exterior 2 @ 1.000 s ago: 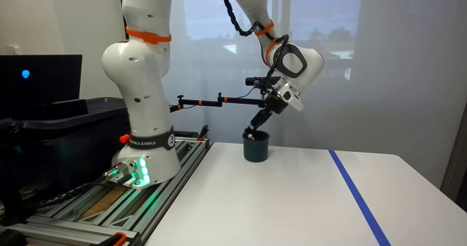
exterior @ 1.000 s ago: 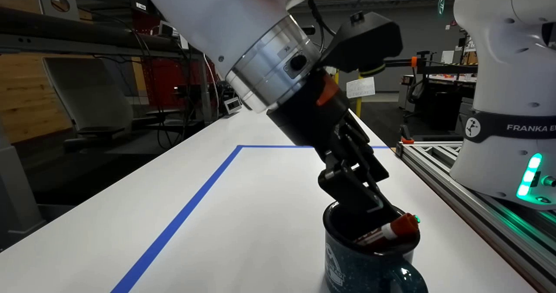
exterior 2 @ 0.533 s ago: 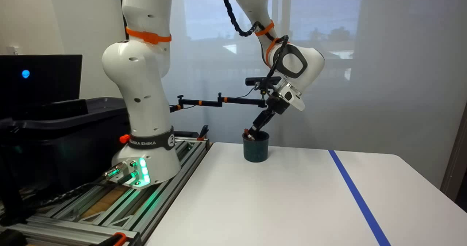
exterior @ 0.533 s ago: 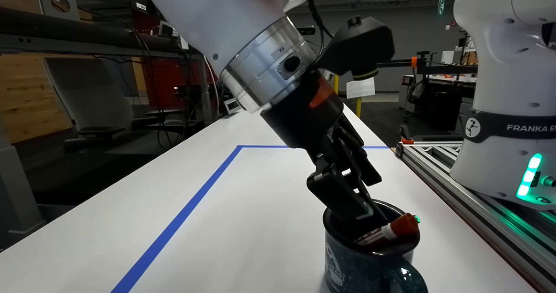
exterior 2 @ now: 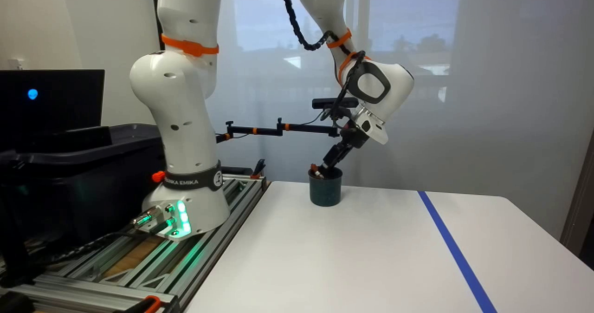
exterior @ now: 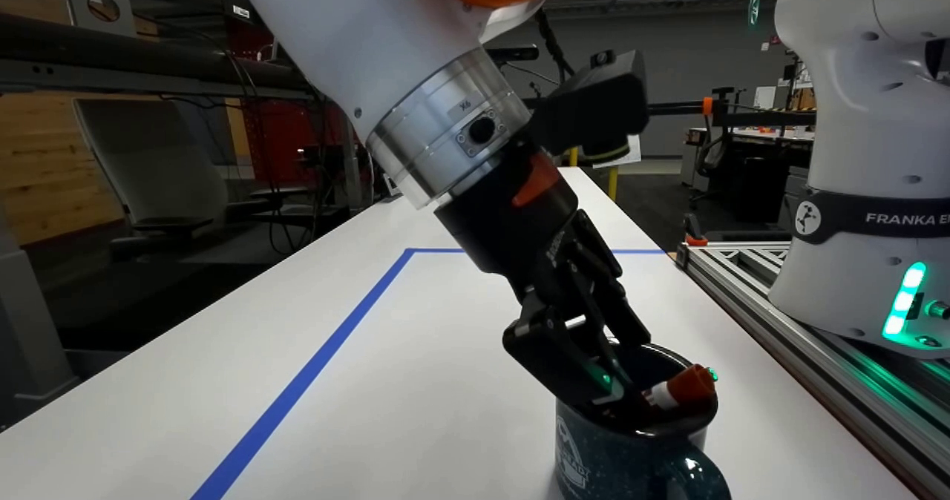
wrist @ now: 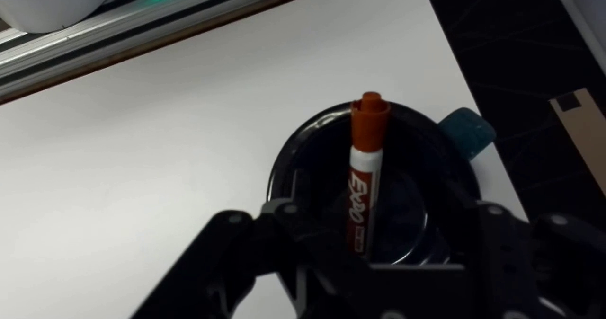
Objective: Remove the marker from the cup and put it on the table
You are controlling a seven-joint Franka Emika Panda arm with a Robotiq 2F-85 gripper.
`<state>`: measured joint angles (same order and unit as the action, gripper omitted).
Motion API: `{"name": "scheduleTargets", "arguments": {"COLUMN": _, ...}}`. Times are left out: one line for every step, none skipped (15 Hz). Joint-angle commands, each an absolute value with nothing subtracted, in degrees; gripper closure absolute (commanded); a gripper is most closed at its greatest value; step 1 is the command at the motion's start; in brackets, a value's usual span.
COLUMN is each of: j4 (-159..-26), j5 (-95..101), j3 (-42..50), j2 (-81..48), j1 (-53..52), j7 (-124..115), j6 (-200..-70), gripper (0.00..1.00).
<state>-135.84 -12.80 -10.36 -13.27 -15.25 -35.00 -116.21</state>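
Wrist: close, down into cup (wrist: 402,196). In an exterior view: near, along table (exterior: 415,381). In an exterior view: farther, opposite-facing, base (exterior 2: 202,211) left. Both exteriors share cup, arm (exterior 2: 397,83).

The cup (exterior: 627,452) looks glossy, the table (exterior: 445,381) smooth and matt. The marker (wrist: 364,172) looks plastic, the rails (exterior: 809,359) bare metal.

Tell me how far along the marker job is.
Approach looks done: the fingers reach the mouth of the cup. Grasping seems in progress: they stand apart, the marker between them. Left: lifting it out, as it leans inside, and laying it on the table.
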Motion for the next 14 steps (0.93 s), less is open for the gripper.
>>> {"name": "scheduleTargets", "arguments": {"j4": -136.4, "j5": -14.1, "j3": -10.5, "j2": -13.8, "j1": -15.5, "j7": -36.2, "j6": -118.4, "gripper": 0.32}}
{"name": "scheduleTargets", "arguments": {"j4": -136.4, "j5": -14.1, "j3": -10.5, "j2": -14.1, "j1": -15.5, "j7": -36.3, "j6": -118.7, "gripper": 0.33}}
{"name": "scheduleTargets", "arguments": {"j4": -136.4, "j5": -14.1, "j3": -10.4, "j2": -14.4, "j1": -15.5, "j7": -36.3, "j6": -119.0, "gripper": 0.34}}
{"name": "scheduleTargets", "arguments": {"j4": -136.4, "j5": -14.1, "j3": -10.4, "j2": -14.5, "j1": -15.5, "j7": -36.4, "j6": -119.2, "gripper": 0.36}}
{"name": "scheduleTargets", "arguments": {"j4": -136.5, "j5": -14.1, "j3": -10.4, "j2": -14.8, "j1": -15.5, "j7": -36.4, "j6": -119.7, "gripper": 0.38}}
{"name": "scheduleTargets", "arguments": {"j4": -136.5, "j5": -14.2, "j3": -10.4, "j2": -15.0, "j1": -15.5, "j7": -36.5, "j6": -120.0, "gripper": 0.4}}
{"name": "scheduleTargets", "arguments": {"j4": -136.5, "j5": -14.2, "j3": -10.4, "j2": -15.0, "j1": -15.5, "j7": -36.4, "j6": -120.0, "gripper": 0.43}}
{"name": "scheduleTargets", "arguments": {"j4": -136.4, "j5": -14.3, "j3": -10.4, "j2": -15.2, "j1": -15.5, "j7": -36.2, "j6": -120.2, "gripper": 0.45}}
{"name": "scheduleTargets", "arguments": {"j4": -136.4, "j5": -14.4, "j3": -10.4, "j2": -15.2, "j1": -15.5, "j7": -36.2, "j6": -120.2, "gripper": 0.44}}
{"name": "scheduleTargets", "arguments": {"j4": -136.4, "j5": -14.4, "j3": -10.4, "j2": -15.3, "j1": -15.5, "j7": -36.2, "j6": -120.3, "gripper": 0.46}}
{"name": "scheduleTargets", "arguments": {"j4": -136.4, "j5": -14.4, "j3": -10.4, "j2": -15.3, "j1": -15.5, "j7": -36.2, "j6": -120.4, "gripper": 0.44}}
{"name": "scheduleTargets", "arguments": {"j4": -136.5, "j5": -14.4, "j3": -10.5, "j2": -15.3, "j1": -15.6, "j7": -36.2, "j6": -120.3, "gripper": 0.45}}
{"name": "scheduleTargets", "arguments": {"j4": -136.5, "j5": -14.4, "j3": -10.5, "j2": -15.3, "j1": -15.6, "j7": -36.3, "j6": -120.4, "gripper": 0.43}}
{"name": "scheduleTargets", "arguments": {"j4": -136.7, "j5": -14.5, "j3": -10.5, "j2": -15.3, "j1": -15.6, "j7": -36.2, "j6": -120.5, "gripper": 0.44}}
